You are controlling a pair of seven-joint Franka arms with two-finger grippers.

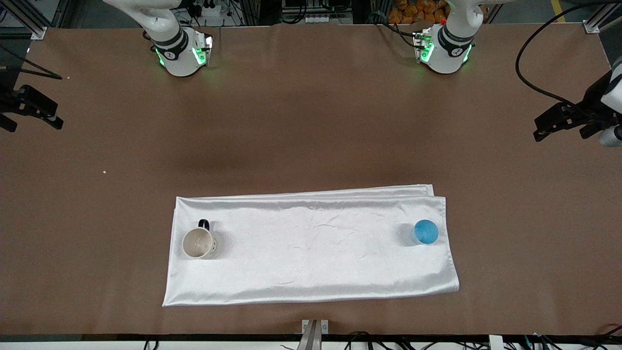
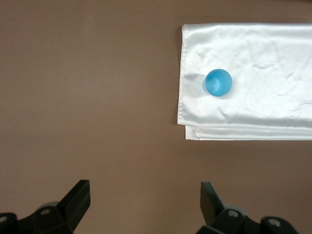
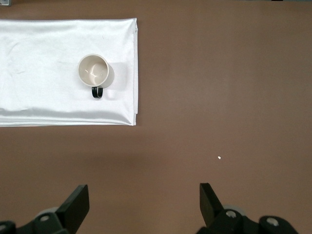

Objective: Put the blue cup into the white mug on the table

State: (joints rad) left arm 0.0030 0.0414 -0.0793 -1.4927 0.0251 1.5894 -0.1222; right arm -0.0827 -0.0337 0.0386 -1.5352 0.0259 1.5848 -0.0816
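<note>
The blue cup (image 1: pixel 426 232) stands upright on a white satin cloth (image 1: pixel 311 248), near the cloth's edge toward the left arm's end; it also shows in the left wrist view (image 2: pixel 218 82). The white mug (image 1: pixel 198 242) stands upright and empty on the same cloth toward the right arm's end, its dark handle pointing away from the front camera; the right wrist view shows it too (image 3: pixel 94 70). My left gripper (image 1: pixel 546 127) is open and empty over the bare brown table (image 1: pixel 311 121). My right gripper (image 1: pixel 51 116) is open and empty over the table's other end.
The cloth lies folded flat on the table's part nearer the front camera. A small white crumb (image 1: pixel 104 171) lies on the table near the right gripper. A black cable (image 1: pixel 525 68) loops over the table by the left gripper.
</note>
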